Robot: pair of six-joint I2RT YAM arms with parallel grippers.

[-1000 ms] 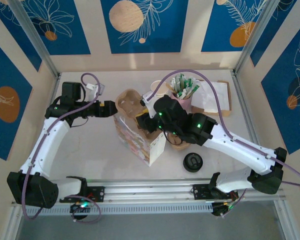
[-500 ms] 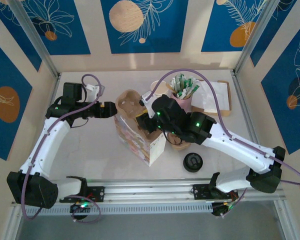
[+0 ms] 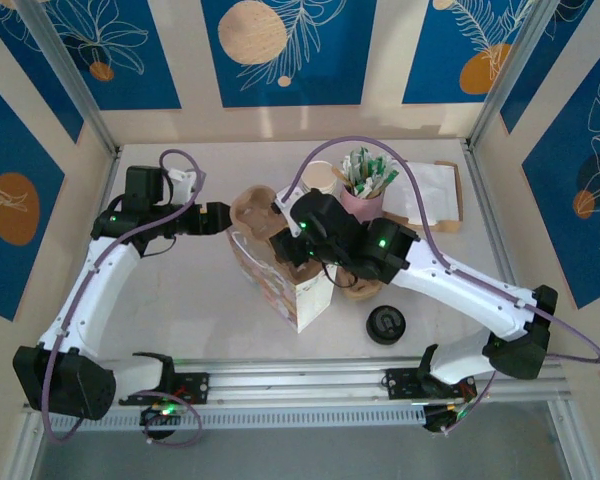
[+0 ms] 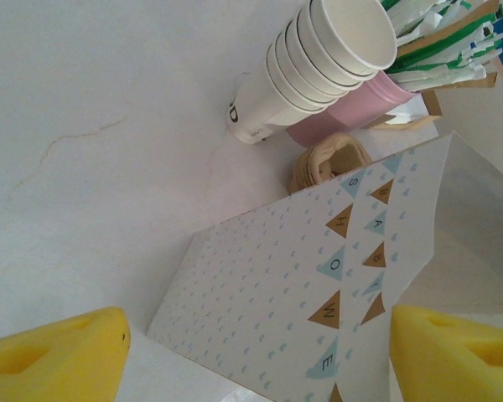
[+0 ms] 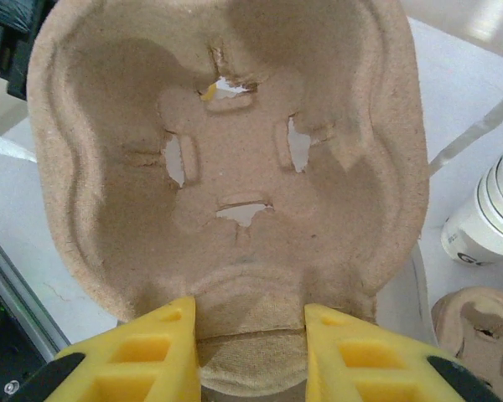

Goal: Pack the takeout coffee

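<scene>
Top external: carrier (image 3: 252,207) middle in right gripper (image 3: 283,232), over bag (image 3: 270,282) rim

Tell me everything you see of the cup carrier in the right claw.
The cup carrier is brown moulded pulp with rounded lobes, and slits are cut around the flat floor of a cup well. It holds no cups. The right claw pinches the middle of it, and it hangs over the opening of the patterned paper bag. Whether the two touch is unclear.
</scene>
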